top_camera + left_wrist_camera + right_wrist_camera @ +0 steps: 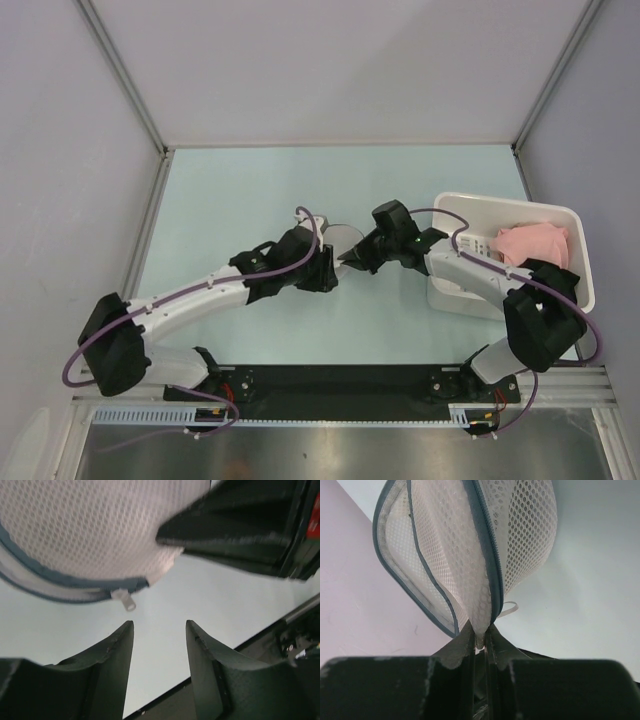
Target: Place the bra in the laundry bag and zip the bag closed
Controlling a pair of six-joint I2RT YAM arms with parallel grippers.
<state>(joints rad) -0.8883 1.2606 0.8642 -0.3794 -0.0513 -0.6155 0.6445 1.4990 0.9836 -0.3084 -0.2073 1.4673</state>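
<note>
A small, round, flattish white mesh laundry bag (75, 525) with a blue-grey zipper rim was seen lifted off the pale blue-green surface (250, 190), between the two arms near its middle.

The right end effector (480, 637) was clamped narrowly on the bag's edge, right at the zip line. In the right wrist view the bag stood on edge above the fingers. Two lines of zipper tape were spread apart on its left side, so the bag was judged to be partly open. No dark olive-green bra was visible in any view, and it could not be told whether one lay inside the bag.

The left end effector (159, 632) was held about half open with nothing between its fingers. A small pale zipper pull (129, 601) hung from the rim just ahead of that gap and slightly to its left, near the fingertips but not touching them. From the pull, the zip line curved away to the left across the left wrist view.

The left arm was the nearer to the pull. The coming move was judged to depend on advancing it a little and closing on the tab, then drawing it along the rim.

A white rectangular plastic bin (580, 225) holding a pink garment (535, 243) stood to the right.
</note>
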